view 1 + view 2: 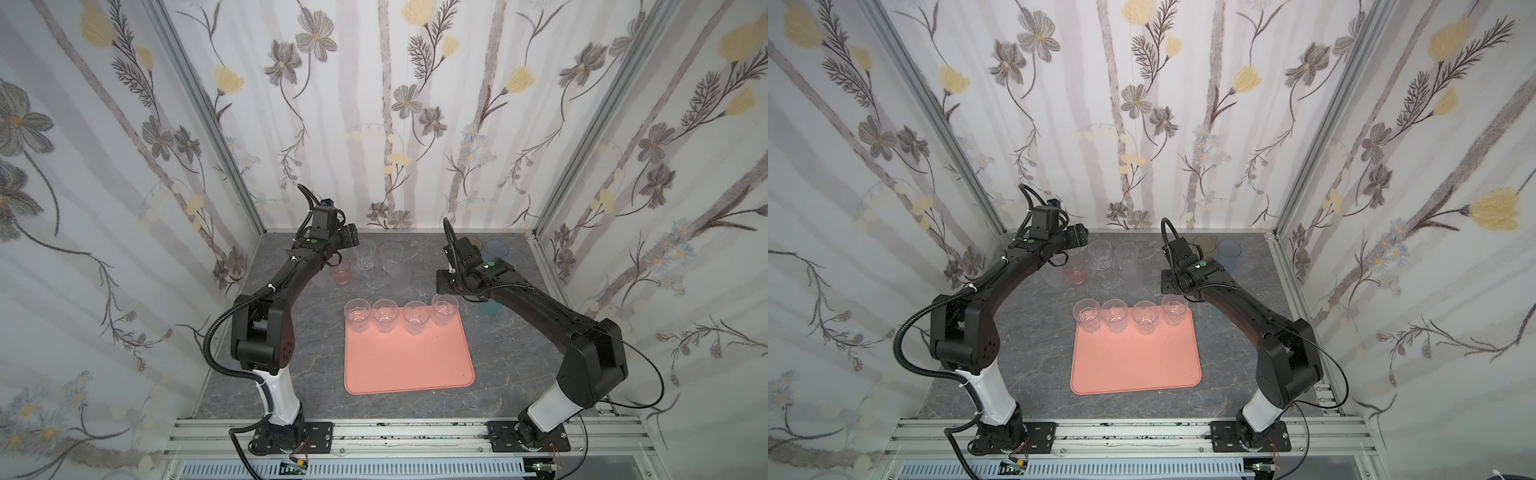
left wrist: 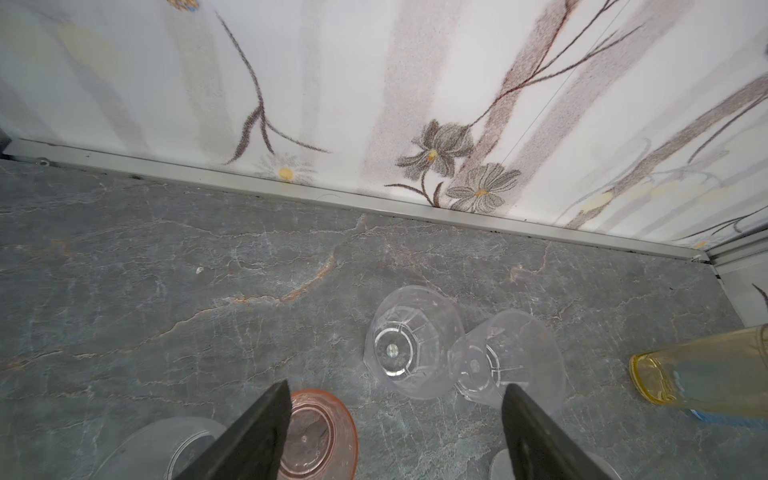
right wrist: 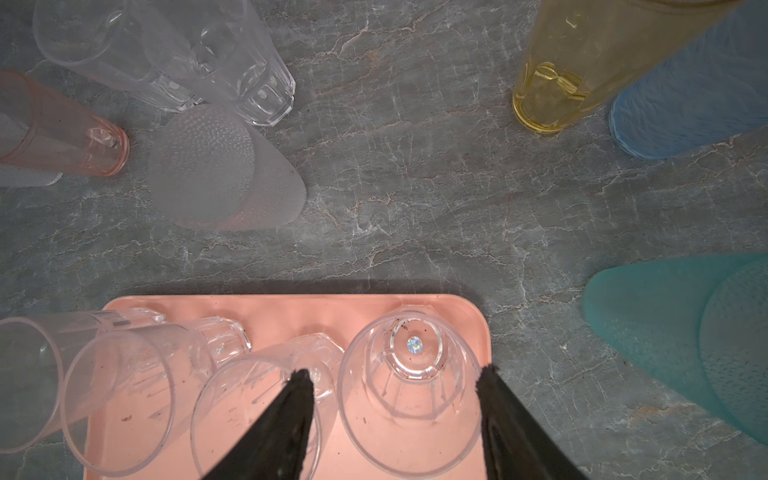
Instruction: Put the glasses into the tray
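Your right fingers [image 3: 282, 424] are released, straddling the end clear glass [image 3: 409, 399] without squeezing it. That glass stands upright in the far right corner of the salmon-pink tray [image 1: 409, 365], last in a row of 4, transparent with a faceted base. Your left fingers [image 2: 253, 436] gape empty over the grey surface [image 1: 498, 374], just beside the short pink glass [image 2: 316, 432]. The amber glass [image 3: 552, 83], blue glass [image 3: 681, 112] and teal glass [image 3: 665, 328] stand off the tray.

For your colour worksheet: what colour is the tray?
The tray is salmon pink, clearest in a top view.
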Controlling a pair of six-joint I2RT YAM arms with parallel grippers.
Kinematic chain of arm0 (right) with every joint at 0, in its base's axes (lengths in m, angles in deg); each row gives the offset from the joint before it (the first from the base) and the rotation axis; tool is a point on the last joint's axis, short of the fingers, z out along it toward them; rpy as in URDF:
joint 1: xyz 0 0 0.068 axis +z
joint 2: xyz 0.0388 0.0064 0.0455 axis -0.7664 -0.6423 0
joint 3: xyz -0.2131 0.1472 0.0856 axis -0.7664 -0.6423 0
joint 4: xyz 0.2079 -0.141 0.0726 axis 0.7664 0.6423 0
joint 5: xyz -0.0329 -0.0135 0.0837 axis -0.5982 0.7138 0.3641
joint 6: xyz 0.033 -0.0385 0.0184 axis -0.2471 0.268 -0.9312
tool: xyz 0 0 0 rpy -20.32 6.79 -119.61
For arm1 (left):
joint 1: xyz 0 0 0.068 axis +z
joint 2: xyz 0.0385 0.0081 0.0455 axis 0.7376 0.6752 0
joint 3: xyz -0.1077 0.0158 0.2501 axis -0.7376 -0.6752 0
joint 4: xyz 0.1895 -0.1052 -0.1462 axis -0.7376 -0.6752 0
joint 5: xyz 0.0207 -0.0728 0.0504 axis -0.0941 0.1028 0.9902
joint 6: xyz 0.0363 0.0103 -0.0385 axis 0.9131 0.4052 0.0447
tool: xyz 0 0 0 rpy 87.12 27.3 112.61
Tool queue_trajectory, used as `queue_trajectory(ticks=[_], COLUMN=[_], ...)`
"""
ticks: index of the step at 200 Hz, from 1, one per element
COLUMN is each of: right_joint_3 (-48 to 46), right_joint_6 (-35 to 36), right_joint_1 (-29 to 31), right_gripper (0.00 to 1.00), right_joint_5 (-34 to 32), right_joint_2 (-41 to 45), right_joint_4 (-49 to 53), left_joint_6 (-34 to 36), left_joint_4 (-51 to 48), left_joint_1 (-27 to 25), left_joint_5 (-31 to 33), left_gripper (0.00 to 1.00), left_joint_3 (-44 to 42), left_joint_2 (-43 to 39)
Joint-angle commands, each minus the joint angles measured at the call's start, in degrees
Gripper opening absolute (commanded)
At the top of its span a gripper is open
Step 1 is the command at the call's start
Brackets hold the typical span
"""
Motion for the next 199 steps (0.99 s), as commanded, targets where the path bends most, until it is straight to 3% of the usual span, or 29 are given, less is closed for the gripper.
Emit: queue_trajectory(ticks=[1,59,108,155,199], right_joint_3=[0.6,1.6,2.6,4.0,3.9], right_joint_6=[-0.2,-0.7,-1.3,-1.5,-1.6], right_joint_1=[0.0,0.1,0.2,0.6,0.8], right_gripper=[0.65,0.65,0.65,0.65,0.65], right_joint_5=[-1.1,-1.0,-0.7,-0.6,-1.0], right_joint_2=[0.3,-0.7,-2.4,-3.8,-3.8], right_joint_4=[-1.5,-1.2,-1.1,-0.6,-0.5], left_joint_6=[3.6,7.4,7.8,8.1,8.3], left_joint_4=[-5.8,-12.9,-14.1,-14.2,-14.2], left_joint_1=[-0.1,0.1,0.2,0.3,0.2], left_joint_5=[-0.9,-1.0,-5.3,-4.8,-3.8], left_gripper=[0.81,0.70,0.59,0.52,0.35], left_joint_3=[6.9,18.8,19.4,21.6,22.7], left_joint_2=[5.8,17.4,20.8,23.7,25.0])
